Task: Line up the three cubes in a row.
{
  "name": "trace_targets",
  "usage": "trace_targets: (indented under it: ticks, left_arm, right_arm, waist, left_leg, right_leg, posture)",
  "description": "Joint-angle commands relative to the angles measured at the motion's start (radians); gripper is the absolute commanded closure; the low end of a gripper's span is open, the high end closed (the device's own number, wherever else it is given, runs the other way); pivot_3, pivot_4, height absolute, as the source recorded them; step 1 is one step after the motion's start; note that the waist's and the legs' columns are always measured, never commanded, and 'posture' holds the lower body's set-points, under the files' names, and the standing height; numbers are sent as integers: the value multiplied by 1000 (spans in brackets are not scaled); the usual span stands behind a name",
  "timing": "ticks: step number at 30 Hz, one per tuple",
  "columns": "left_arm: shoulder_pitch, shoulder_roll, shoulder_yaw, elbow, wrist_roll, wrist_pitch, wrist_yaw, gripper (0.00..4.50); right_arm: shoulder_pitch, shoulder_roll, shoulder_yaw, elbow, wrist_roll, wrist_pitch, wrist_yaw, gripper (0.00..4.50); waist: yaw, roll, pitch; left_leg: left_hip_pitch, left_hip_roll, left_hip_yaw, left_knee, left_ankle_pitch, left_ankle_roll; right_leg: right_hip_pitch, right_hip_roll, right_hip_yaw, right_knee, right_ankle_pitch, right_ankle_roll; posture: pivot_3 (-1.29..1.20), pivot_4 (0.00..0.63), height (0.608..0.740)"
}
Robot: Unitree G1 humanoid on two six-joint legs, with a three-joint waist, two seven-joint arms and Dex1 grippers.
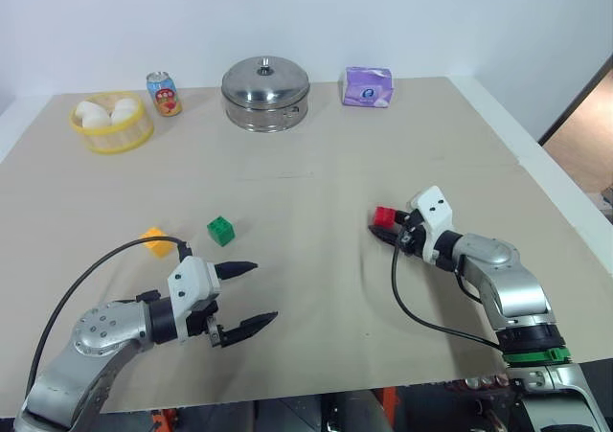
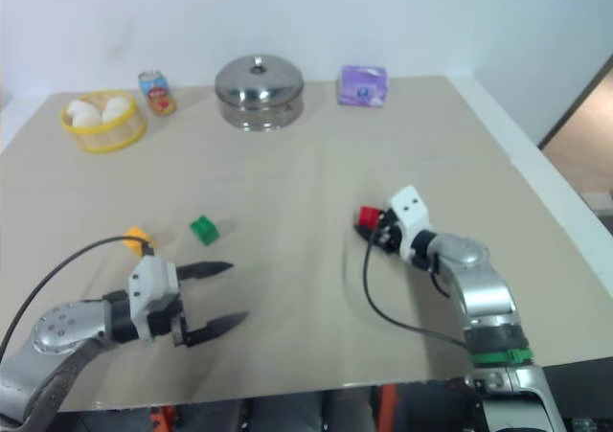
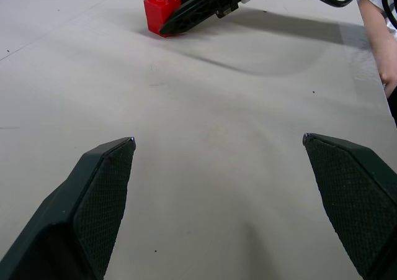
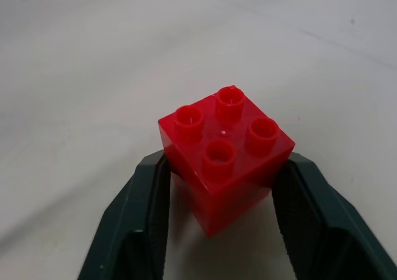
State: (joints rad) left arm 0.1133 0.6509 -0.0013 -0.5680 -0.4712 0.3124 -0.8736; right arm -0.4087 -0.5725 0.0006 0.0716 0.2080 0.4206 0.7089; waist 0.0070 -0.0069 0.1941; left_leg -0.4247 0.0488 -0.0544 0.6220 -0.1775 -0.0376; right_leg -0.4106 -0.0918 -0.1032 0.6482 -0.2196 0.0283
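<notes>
R claw [image 1: 391, 227] clamped on red cube [image 1: 385, 216], mid-table; L claw [image 1: 251, 297] released. Step: grasp done. Next: carry toward green [image 1: 220, 229] & yellow [image 1: 156, 240] left of middle.

We see two arms in brushed silver metal with black joints; each ends in a white block and a gripper, the left gripper [image 1: 251, 306] and right gripper [image 4: 223, 187], with black textured fingers [image 3: 99, 199]. Black cables loop from both wrists; a green ring bands the right forearm.
</notes>
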Motion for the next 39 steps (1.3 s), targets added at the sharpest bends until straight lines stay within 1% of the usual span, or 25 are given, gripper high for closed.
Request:
trace_targets:
  ticks: [1,10,15,20,23,30,35,39]
  left_arm:
    - [-5,3,5,-41,-14,-2,2,0]
    - [1,5,8,-48,-18,5,6,0]
    - [30,0,48,-48,-42,7,20,0]
    - [95,-7,110,-36,-67,-13,31,0]
    - [131,-3,142,-15,-51,-58,12,0]
    - [221,-34,179,-8,-6,-161,25,0]
    - [282,-62,184,-37,19,-197,54,0]
    - [294,-70,175,-43,20,-200,64,0]
  right_arm:
    - [-3,-7,-8,-44,-12,-20,-9,2554]
    - [9,-7,-16,-76,-1,-4,-14,2554]
    - [17,-20,-16,-226,77,84,41,2554]
    - [19,-30,49,-371,133,156,114,2554]
    - [16,-32,107,-404,131,164,145,2554]
    - [-19,39,200,-365,39,180,39,2554]
    - [-17,86,202,-384,12,261,-51,2554]
    - [23,84,208,-443,21,301,-65,2554]
  waist:
    - [0,0,0]
    - [0,0,0]
    - [0,0,0]
    - [-1,0,0]
    - [0,0,0]
    - [0,0,0]
    - [0,0,0]
    - [1,0,0]
  left_leg:
    - [0,0,0,0,0,0]
    - [0,0,0,0,0,0]
    - [0,0,0,-1,0,0]
    - [0,1,0,-1,0,0]
    - [0,1,0,-1,0,0]
    - [-1,1,1,-1,-1,-1]
    - [-6,1,1,-1,-1,-1]
    - [-7,1,1,-1,-1,-1]
  right_leg:
    - [0,0,0,0,0,0]
    - [0,0,0,0,0,0]
    - [0,0,0,0,0,0]
    - [-1,1,0,0,0,-1]
    - [-1,1,0,0,-1,-1]
    - [-3,1,1,0,0,-1]
    - [-8,1,1,0,0,-1]
    - [-8,1,1,0,0,-1]
  posture:
    - [0,150,740]
    - [0,150,740]
    - [0,150,740]
    - [0,150,740]
    - [0,150,740]
    - [0,150,740]
    - [0,150,740]
    - [0,150,740]
